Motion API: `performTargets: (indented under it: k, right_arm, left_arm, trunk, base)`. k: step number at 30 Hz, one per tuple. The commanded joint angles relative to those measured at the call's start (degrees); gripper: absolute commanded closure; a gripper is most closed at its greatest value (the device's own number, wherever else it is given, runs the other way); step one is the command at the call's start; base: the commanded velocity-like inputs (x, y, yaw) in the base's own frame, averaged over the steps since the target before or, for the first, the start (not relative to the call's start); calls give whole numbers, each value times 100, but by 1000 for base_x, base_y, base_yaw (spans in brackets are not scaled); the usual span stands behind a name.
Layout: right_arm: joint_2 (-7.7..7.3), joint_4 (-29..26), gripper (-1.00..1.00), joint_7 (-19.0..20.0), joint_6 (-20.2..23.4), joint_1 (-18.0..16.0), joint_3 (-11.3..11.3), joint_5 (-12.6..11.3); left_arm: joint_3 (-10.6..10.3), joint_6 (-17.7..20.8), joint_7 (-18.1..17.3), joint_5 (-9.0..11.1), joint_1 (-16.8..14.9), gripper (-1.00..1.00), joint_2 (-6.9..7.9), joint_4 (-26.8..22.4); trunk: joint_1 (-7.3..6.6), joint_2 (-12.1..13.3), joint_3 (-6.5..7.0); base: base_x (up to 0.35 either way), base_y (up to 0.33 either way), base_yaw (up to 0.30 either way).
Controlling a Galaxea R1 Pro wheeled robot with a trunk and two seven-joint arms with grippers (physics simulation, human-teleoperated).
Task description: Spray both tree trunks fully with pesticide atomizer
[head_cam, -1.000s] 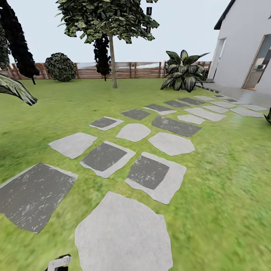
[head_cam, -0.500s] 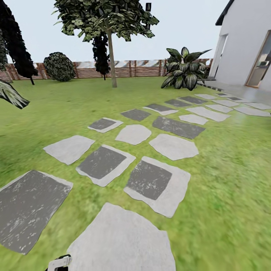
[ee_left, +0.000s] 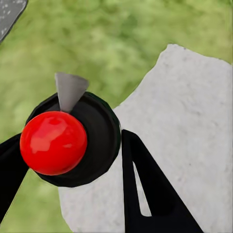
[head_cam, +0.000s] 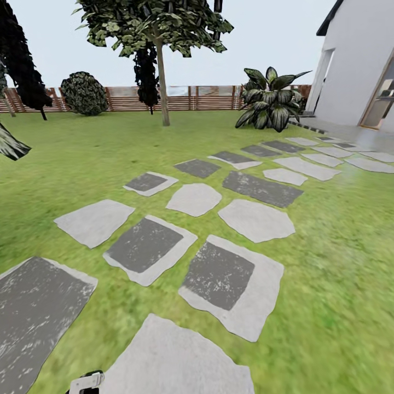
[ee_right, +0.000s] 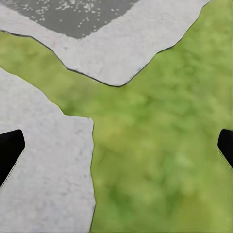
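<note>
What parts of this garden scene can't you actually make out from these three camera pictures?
- Head view: the tree has its crown cut off by the top edge.
- Left wrist view: the atomizer shows just its red top, black collar and grey nozzle between the left gripper fingers; its body lies hidden beneath.
- Right wrist view: the right gripper fingertips are cut off at the edges, spread wide over grass.
- A second leafy tree isn't identifiable.

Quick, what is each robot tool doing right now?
Left tool: shut on the black round atomizer with a red ball top.
Right tool: open, nothing held.
</note>
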Motion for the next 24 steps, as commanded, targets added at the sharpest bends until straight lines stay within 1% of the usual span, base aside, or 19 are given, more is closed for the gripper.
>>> performTargets:
  k: [1,24]
  right_arm:
    - [-1,4,-100,-2,-15,-3,10,-1]
    - [-1,4,-100,2,-15,0,10,-1]
  left_arm:
    - [-35,-22,-17,60,-5,100,5,6]
    - [-37,-22,-17,60,-2,100,-3,15]
  trunk:
    - [3,-2,-5]
    - [3,-2,-5]
  base:
    - [340,0,0]
    - [340,0,0]
